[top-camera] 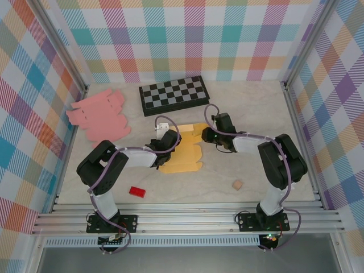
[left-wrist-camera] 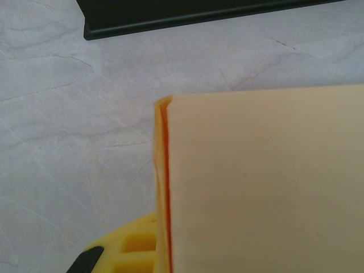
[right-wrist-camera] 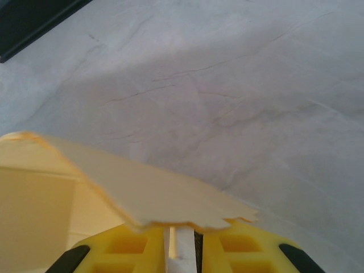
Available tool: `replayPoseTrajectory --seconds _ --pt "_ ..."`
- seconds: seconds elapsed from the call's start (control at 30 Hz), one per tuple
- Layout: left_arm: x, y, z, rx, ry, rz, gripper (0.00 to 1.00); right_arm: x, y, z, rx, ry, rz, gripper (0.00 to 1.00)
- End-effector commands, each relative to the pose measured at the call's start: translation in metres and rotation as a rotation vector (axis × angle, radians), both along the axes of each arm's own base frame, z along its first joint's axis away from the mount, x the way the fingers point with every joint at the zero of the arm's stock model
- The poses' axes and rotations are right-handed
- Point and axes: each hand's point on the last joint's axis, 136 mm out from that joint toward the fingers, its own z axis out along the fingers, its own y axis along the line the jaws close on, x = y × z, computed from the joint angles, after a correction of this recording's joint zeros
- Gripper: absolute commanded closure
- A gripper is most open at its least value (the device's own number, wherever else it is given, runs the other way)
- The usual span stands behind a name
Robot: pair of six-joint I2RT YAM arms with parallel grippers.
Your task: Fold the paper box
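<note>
The paper box [top-camera: 183, 158] is a flat yellow-orange cardboard blank lying mid-table between the two arms. My left gripper [top-camera: 164, 142] is at its left edge and shut on it. In the left wrist view a cream panel of the paper box [left-wrist-camera: 261, 182] rises from the jaws, its orange edge running up the middle, and one yellow finger [left-wrist-camera: 131, 247] shows beside it. My right gripper [top-camera: 206, 135] is at the box's upper right corner. There a jagged-edged flap [right-wrist-camera: 153, 193] lies lifted across the yellow fingers [right-wrist-camera: 119, 250], which are not yet shut on it, with a narrow gap between them.
A black-and-white chessboard [top-camera: 173, 95] lies behind the box. A pink cardboard blank [top-camera: 99, 114] rests at the back left. A red block [top-camera: 136, 191] sits near the front left and a small tan cube [top-camera: 238, 185] near the front right. Plaid walls enclose the table.
</note>
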Motion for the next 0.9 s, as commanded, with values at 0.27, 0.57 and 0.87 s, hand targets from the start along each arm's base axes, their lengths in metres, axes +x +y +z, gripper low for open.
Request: replayPoseTrajectory --seconds 0.27,0.57,0.87 --pt "-0.003 -0.005 -0.006 0.011 0.039 -0.009 0.95 0.009 0.007 -0.026 0.041 0.107 -0.036 0.80" --pt "-0.004 -0.008 -0.010 -0.010 0.051 -0.012 0.95 0.006 0.034 -0.009 0.230 0.068 0.039 0.80" --pt "-0.004 -0.010 -0.014 -0.022 0.061 -0.012 0.95 0.008 0.050 0.011 0.272 0.048 0.099 0.80"
